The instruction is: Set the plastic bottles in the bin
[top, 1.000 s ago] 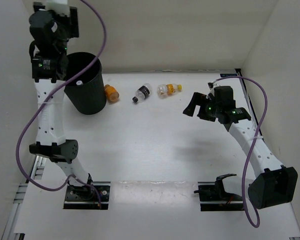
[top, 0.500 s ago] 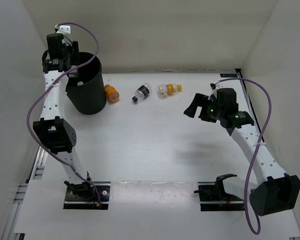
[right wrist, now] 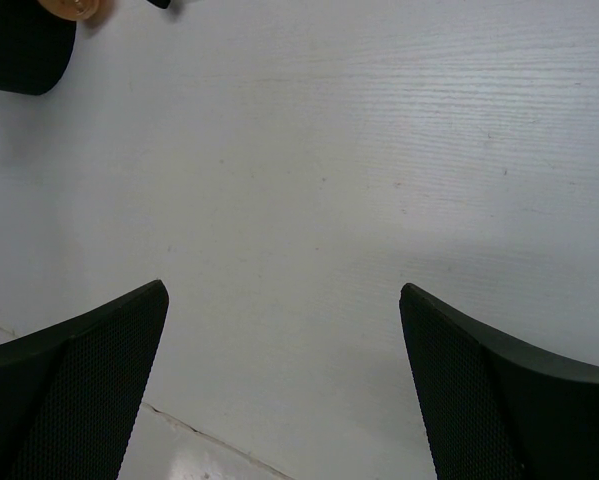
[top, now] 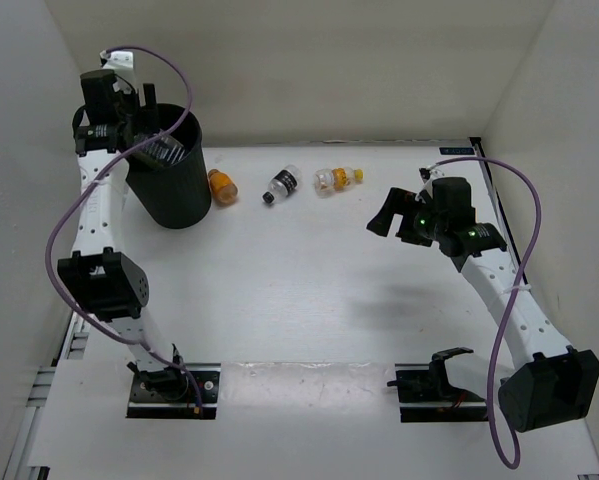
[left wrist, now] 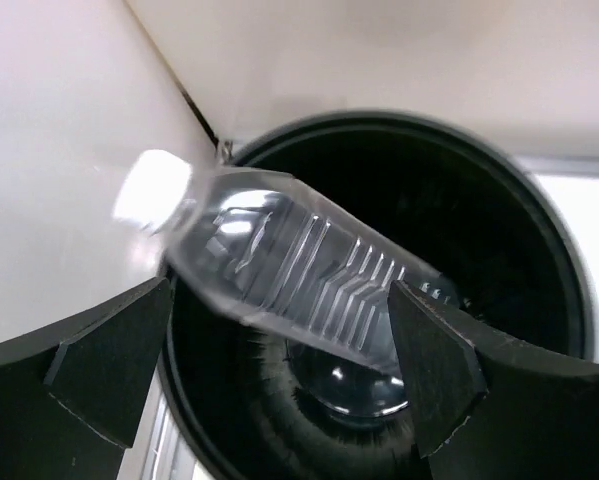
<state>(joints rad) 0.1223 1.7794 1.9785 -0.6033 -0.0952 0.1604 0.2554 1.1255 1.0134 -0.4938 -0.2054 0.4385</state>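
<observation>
The left gripper (left wrist: 279, 290) hangs right over the mouth of the bin (top: 169, 195), its fingers (left wrist: 109, 350) spread wide. A clear bottle (left wrist: 299, 270) with a white cap lies tilted across the gap between them, cap up toward 10 o'clock, base down inside the rim. It looks blurred and unclamped. Whether its lower end brushes the right-hand finger I cannot tell. Something glints at the bottom of the bin, too dim to make out.

The right gripper (right wrist: 282, 288) is just as wide open, with nothing between its fingers, held above bare tabletop out at 3 o'clock.

The bin stands at about 10 o'clock on the white table (top: 299, 290). At its 3 o'clock side the stubby orange bottle (top: 221, 186) lies right against the ribbed wall. Further along the same line, near 12 o'clock on the table, lie the dark-labelled bottle (top: 284, 185) and then the orange-capped bottle (top: 337, 179), each on its side and apart from the others.

Plain pale walls (top: 379, 70) close in the table on three sides, and a purple cable (top: 194, 60) loops off each arm.
</observation>
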